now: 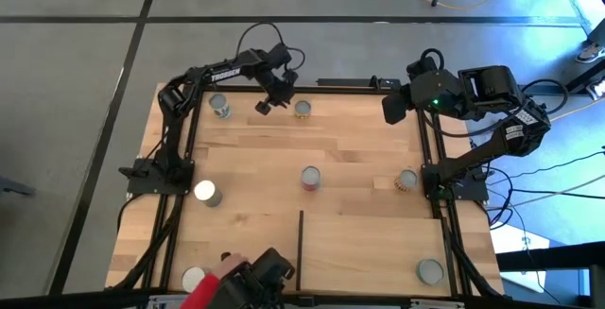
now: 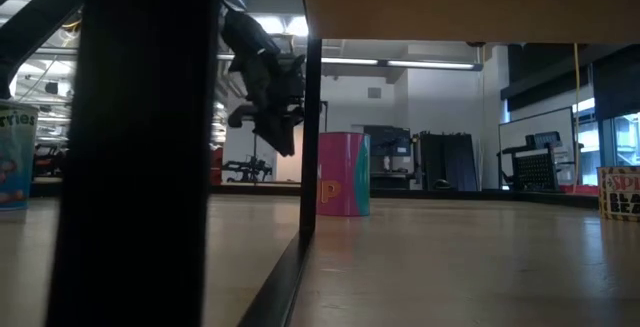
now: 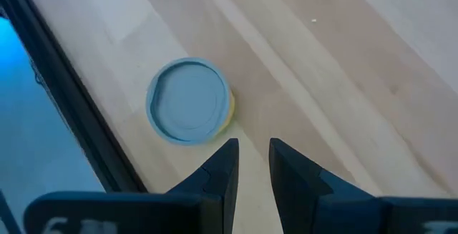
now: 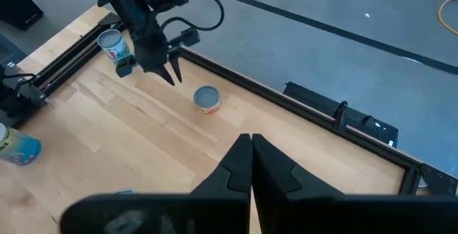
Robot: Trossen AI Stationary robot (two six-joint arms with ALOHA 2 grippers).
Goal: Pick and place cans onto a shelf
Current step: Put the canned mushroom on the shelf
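Note:
My left gripper hovers above the table's far edge with its fingers a narrow gap apart and empty. It points down between two cans. One can with a silver-grey top and a yellowish side stands just beside the fingertips in the left wrist view. The other can stands to its left. My right gripper is shut and empty, raised over the table's far right corner. A red-pink can stands mid-table. The shelf lies at the near right and bears one can.
More cans stand at the right, the left and the near left. A person's red sleeve and a dark object reach over the near edge. Black frame rails run along both sides.

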